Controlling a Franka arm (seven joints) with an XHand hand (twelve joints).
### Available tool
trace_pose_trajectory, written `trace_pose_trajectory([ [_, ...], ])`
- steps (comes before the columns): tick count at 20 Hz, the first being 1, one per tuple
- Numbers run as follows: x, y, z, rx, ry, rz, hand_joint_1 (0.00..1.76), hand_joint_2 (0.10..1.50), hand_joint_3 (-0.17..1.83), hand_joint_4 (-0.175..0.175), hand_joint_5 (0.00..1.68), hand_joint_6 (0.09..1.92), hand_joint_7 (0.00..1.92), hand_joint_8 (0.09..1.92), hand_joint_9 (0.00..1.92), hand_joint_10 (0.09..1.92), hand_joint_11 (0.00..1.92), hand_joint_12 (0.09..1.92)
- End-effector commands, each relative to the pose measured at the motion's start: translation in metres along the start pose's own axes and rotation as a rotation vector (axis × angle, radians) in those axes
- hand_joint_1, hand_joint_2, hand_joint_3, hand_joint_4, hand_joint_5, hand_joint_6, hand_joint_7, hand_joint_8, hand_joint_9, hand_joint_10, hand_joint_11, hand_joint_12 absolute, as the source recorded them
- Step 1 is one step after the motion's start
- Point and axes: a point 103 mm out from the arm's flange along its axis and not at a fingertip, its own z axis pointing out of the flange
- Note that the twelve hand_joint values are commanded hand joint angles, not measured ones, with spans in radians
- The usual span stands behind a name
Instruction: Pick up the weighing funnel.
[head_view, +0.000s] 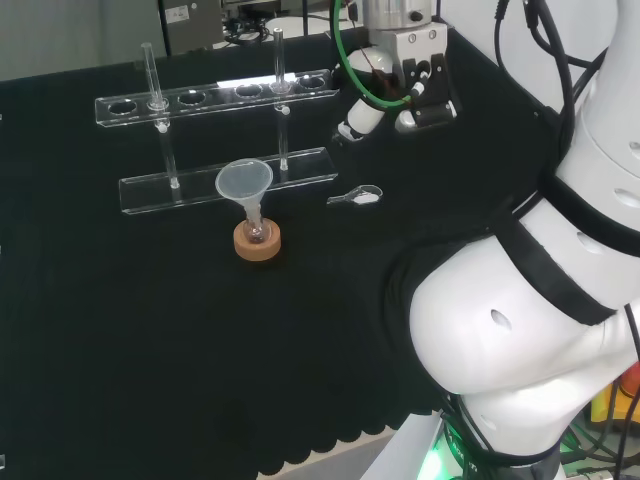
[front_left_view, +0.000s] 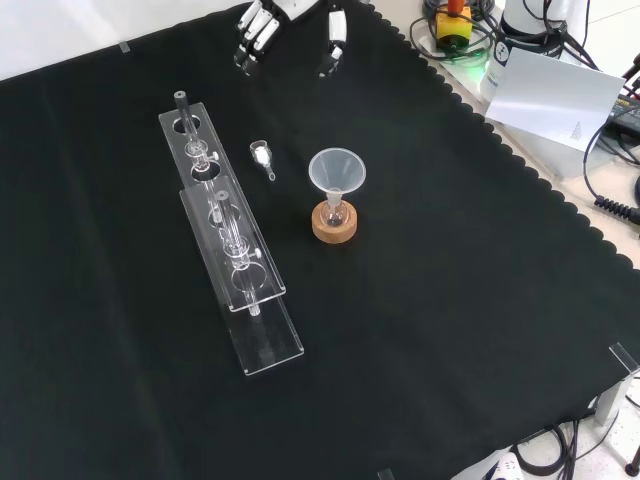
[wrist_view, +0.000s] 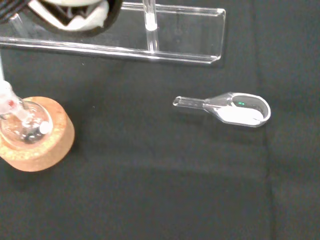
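Note:
The weighing funnel (head_view: 357, 197) is a small clear scoop with a short stem and some white powder in its bowl. It lies flat on the black cloth, between the clear rack and the big funnel in the front view (front_left_view: 262, 157), and is seen close in the wrist view (wrist_view: 235, 109). The hand (head_view: 400, 95) hangs in the air above and beyond it, fingers relaxed and holding nothing. In the front view the hand (front_left_view: 262, 25) comes in at the top edge, well apart from the weighing funnel.
The big funnel (head_view: 245, 183) stands mouth up in a small flask on a cork ring (head_view: 257, 241). A clear two-tier tube rack (head_view: 225, 140) with glass tubes runs behind it. The cloth's scalloped edge (front_left_view: 520, 165) lies to the right in the front view.

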Motion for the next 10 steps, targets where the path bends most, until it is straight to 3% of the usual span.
trace_pose_trajectory([
  [1, -0.026, 0.014, 0.026, 0.016, -0.002, 0.008, 0.83, 0.62, 0.61, -0.069, 0.34, 0.09, 0.27, 0.69, 0.47, 0.67, 0.26, 1.38],
  [10, -0.063, 0.045, 0.072, -0.009, 0.022, -0.001, 0.82, 0.61, 0.63, -0.069, 0.34, 0.09, 0.21, 0.68, 0.49, 0.65, 0.29, 1.36],
])
